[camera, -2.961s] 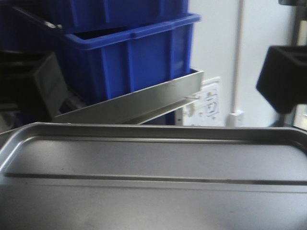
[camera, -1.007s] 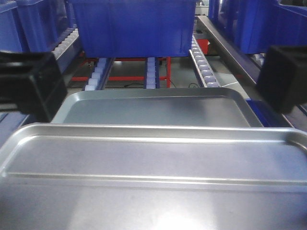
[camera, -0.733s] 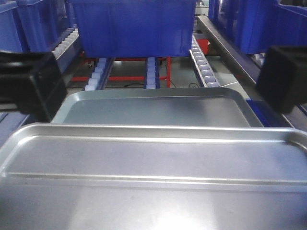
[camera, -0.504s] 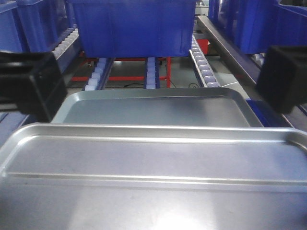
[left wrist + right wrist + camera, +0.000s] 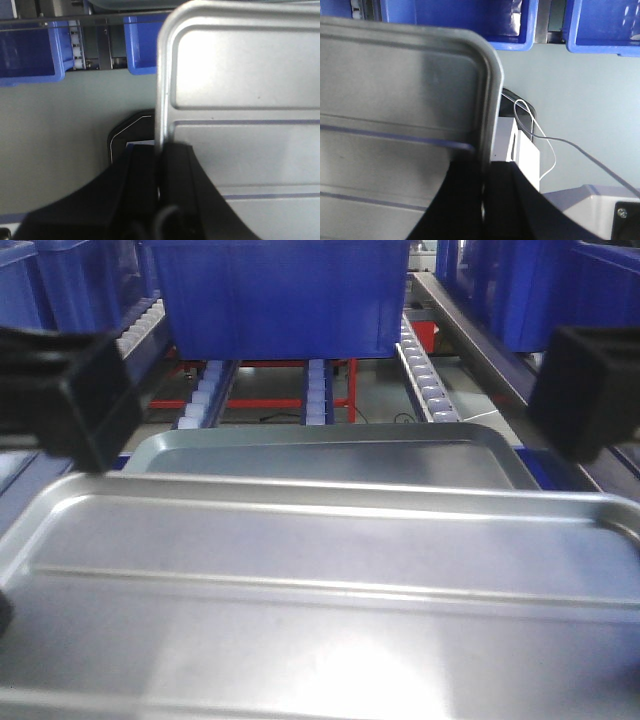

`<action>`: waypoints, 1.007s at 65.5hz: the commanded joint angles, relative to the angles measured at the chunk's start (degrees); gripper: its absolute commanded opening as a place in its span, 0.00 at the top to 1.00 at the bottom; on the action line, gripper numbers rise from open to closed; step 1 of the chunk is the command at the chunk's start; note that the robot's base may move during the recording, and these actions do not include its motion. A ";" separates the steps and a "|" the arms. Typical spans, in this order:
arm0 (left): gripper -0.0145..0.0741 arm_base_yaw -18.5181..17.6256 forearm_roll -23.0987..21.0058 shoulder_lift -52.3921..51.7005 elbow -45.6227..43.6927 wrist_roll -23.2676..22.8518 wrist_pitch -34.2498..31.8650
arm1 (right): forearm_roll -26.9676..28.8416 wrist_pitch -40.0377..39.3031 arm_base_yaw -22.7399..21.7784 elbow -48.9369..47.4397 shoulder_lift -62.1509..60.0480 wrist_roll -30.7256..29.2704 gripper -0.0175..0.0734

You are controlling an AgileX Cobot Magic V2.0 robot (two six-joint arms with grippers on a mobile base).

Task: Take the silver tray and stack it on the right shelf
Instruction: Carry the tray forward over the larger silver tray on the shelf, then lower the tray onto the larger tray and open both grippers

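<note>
The silver tray (image 5: 320, 580) fills the lower half of the front view, held level, with two long ridges across its base. My left gripper (image 5: 160, 150) is shut on its left rim, one finger on each side of the edge. My right gripper (image 5: 485, 172) is shut on its right rim in the same way. The tray also shows in the left wrist view (image 5: 240, 100) and the right wrist view (image 5: 400, 100). The right shelf (image 5: 425, 380), with lanes of white rollers between steel rails, lies ahead and below the tray's far edge.
A plain grey tray (image 5: 320, 452) lies on the shelf front, partly hidden by the held tray. A large blue bin (image 5: 280, 295) sits on the rollers behind it. More blue bins stand at left (image 5: 60, 285) and right (image 5: 520, 285). Grey floor (image 5: 55, 125) lies below.
The silver tray has come forward, now covering more of the grey tray behind it. Both arms' black bodies have tilted slightly. Three seconds ago the view faced a different rack.
</note>
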 commanded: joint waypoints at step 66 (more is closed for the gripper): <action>0.94 34.48 -12.91 18.92 -2.29 36.14 -39.17 | -8.77 -33.19 -30.21 -9.43 23.14 -16.86 0.74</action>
